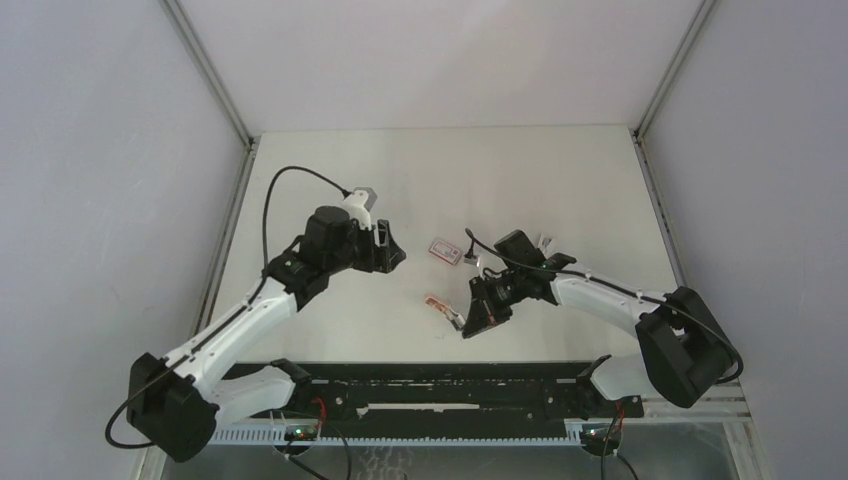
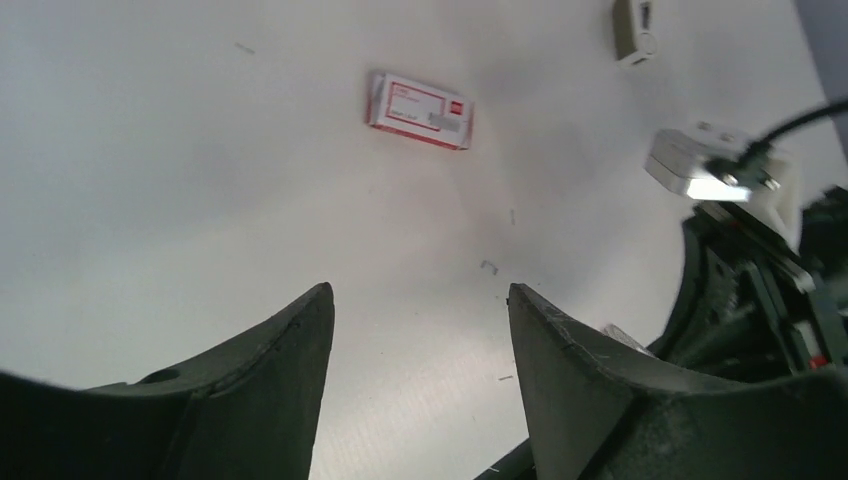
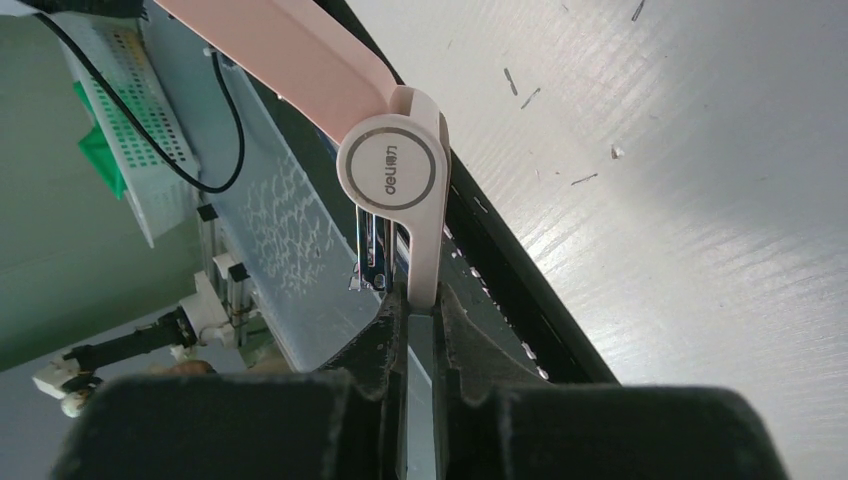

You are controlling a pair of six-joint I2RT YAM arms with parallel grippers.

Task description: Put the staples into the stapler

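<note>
The staples box (image 1: 445,250) is small, flat and pink-red with a white label, and lies on the table between the two arms. It shows ahead of the left fingers in the left wrist view (image 2: 418,110). My left gripper (image 1: 392,250) hangs open and empty (image 2: 420,290) to the left of the box. My right gripper (image 1: 468,322) is shut on the pink and white stapler (image 1: 440,303), pinching its white hinge end (image 3: 420,305). The stapler's pink top (image 3: 300,60) points away from the fingers, with a metal part showing under the hinge.
A small white clip-like object (image 1: 545,243) lies right of the box, also in the left wrist view (image 2: 635,25). Loose single staples (image 2: 490,266) are scattered on the white table. A black rail (image 1: 450,385) runs along the near edge.
</note>
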